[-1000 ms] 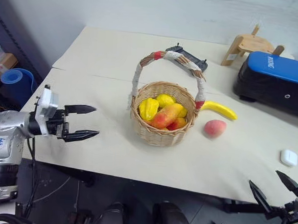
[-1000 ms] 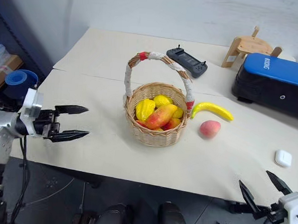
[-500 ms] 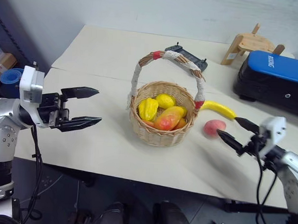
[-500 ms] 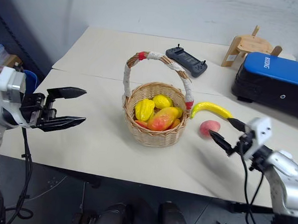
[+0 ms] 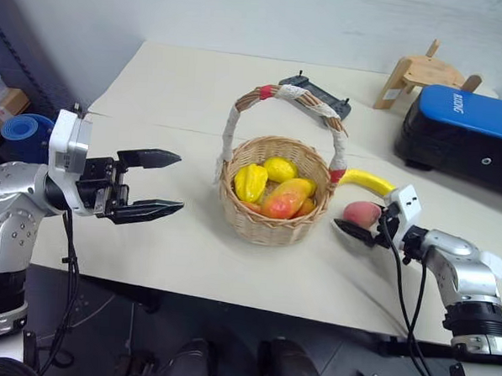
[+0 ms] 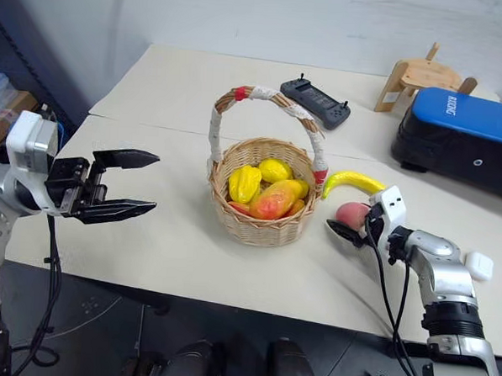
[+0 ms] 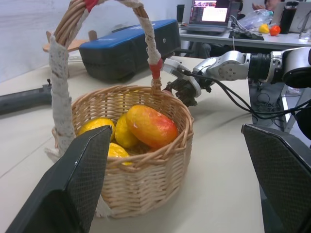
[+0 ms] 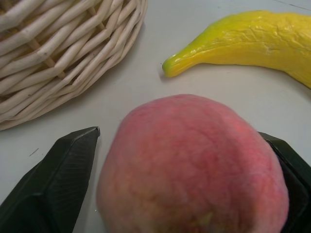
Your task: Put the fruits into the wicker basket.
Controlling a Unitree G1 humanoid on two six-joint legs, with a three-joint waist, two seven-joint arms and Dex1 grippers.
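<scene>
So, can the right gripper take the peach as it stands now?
Probably yes: the right gripper has its fingers on either side of the peach, nothing between; the banana and wicker basket lie apart.

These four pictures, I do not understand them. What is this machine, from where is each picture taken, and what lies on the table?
It is a humanoid robot with two arms, each ending in a hand of two black fingers. Two pictures come from cameras in its head, looking down over the table. The other two come from a camera on each wrist, looking along that hand's fingers.

On the table stands a wicker basket with several fruits inside, among them a mango. A peach and a banana lie beside it. Farther back are a black controller, a blue and black case and a wooden stand.

The left hand hangs open and empty. The right hand has its fingers on either side of the peach, not clearly gripping it.
</scene>
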